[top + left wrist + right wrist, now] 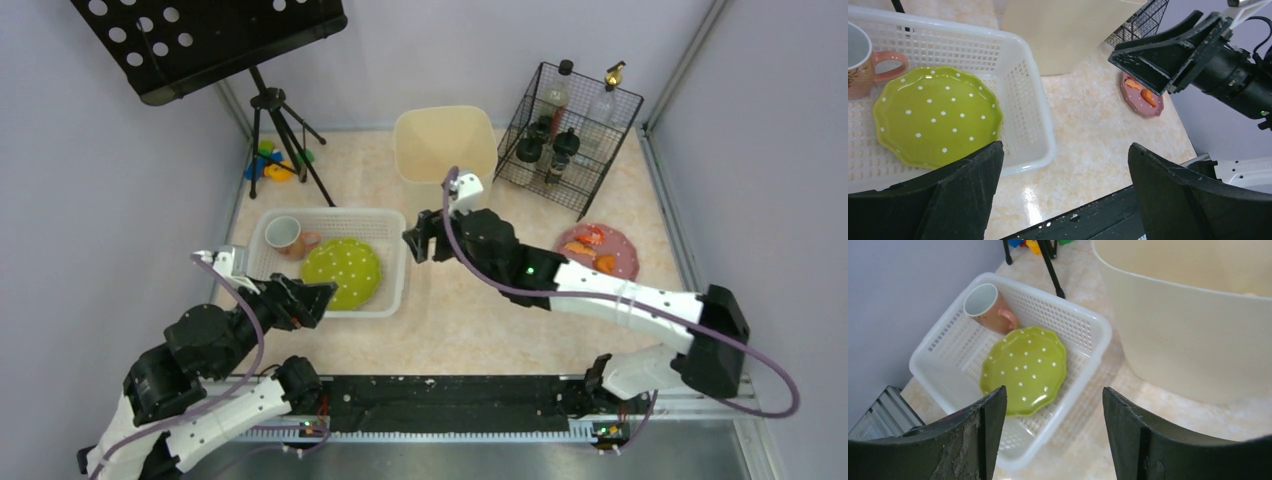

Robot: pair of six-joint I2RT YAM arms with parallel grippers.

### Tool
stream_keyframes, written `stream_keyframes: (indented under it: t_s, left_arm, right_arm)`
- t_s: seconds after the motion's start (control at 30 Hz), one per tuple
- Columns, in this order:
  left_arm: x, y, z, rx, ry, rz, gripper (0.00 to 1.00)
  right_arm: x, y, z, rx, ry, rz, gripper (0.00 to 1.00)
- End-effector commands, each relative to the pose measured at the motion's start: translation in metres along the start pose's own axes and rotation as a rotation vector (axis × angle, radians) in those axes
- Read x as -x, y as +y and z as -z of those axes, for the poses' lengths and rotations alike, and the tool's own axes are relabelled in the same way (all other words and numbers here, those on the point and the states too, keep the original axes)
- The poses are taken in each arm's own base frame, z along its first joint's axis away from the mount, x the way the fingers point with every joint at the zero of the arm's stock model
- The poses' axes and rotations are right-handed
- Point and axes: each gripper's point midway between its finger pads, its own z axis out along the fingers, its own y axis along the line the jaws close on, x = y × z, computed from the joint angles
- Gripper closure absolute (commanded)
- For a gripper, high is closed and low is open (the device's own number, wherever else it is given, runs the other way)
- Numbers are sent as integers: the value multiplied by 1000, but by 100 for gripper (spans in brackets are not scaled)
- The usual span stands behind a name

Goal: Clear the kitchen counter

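Overhead view of a glossy beige-pink marble worktop (480, 320) filling the middle of the frame, with two robot arms reaching in from the bottom edge. At centre left, a white perforated basket (398, 262) holds a green dotted plate (342, 272) and a pink mug (285, 236), apparently gathered there to get them off the surface. The left claw (322, 303) hovers over the basket's near edge, spread as wide as it goes and holding nothing. The right claw (418, 245) hangs just right of the basket, its jaws apart and empty.

A cream bin (445, 140) stands at upper centre, likely for scraps. A pink plate (625, 262) with orange food bits sits at centre right, so clearing looks unfinished. A wire rack (570, 140) of bottles is at upper right.

Only the overhead view shows the whole rack. The right wrist view shows the mug's handle just beside the green plate. The left wrist view shows the right claw side-on, upper right.
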Motion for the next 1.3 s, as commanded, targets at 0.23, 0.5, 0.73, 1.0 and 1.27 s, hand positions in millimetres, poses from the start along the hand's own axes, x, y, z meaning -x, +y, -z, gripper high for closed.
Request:
stream_keyframes:
  t_s: [0.23,0.5,0.73,1.0,1.27]
  left_arm:
    - [-19,-42,-41,-119,66,-52,1]
    - [-61,-72,-76,-205,230,-99,1]
    - [-88,-81,-93,-242,297,-72,1]
    - [-114,-76,-95,-254,363,-44,1]
    - [-115,-70,-94,-233,358,-55,1]
  right_arm:
    - [-15,-153,108,-359,35,-172,30]
    - [-52,-237,165,-662,36,-286,31]
    - [-104,-291,167,-861,124,-336,34]
    - [-126,-321,151,-916,192,-292,35]
    - [-132,-342,134,-933,218,-216,36]
